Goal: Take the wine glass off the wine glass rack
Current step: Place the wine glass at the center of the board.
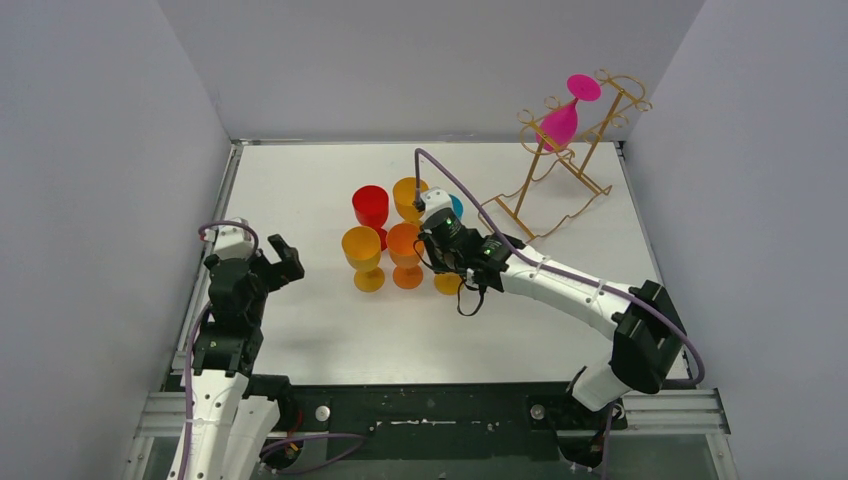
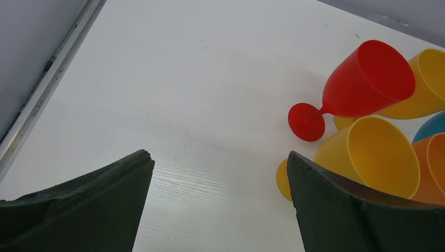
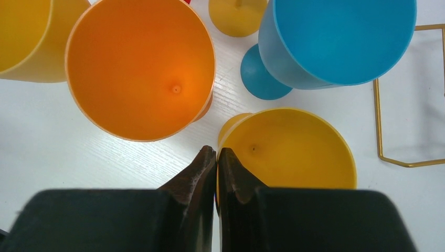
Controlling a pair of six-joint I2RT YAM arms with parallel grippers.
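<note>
The magenta plastic wine glass (image 1: 561,122) hangs upside down at the far right corner of the white table (image 1: 320,330). Its round foot is caught in the looped hooks on the top bar of the thin gold wire wine glass rack (image 1: 553,196), and its bowl points down between the slanted legs.

I judge it light, stiff and smooth, so unlikely to break but easy to lose from a loose pinch. The rack looks lighter still and may slide or tip if I pull against a hook.

I would take hold of the bowl just below the stem, or of the stem itself. Then I would draw the foot out along the hooks, not straight down.

My right gripper (image 3: 216,152) is well short of the rack. Its jaws are together at the rim of a yellow plastic goblet (image 3: 294,152) standing among other coloured cups. I cannot tell whether that rim is nipped between them.

My left gripper (image 2: 219,156) hangs over bare table with its jaws wide apart, holding nothing.
</note>
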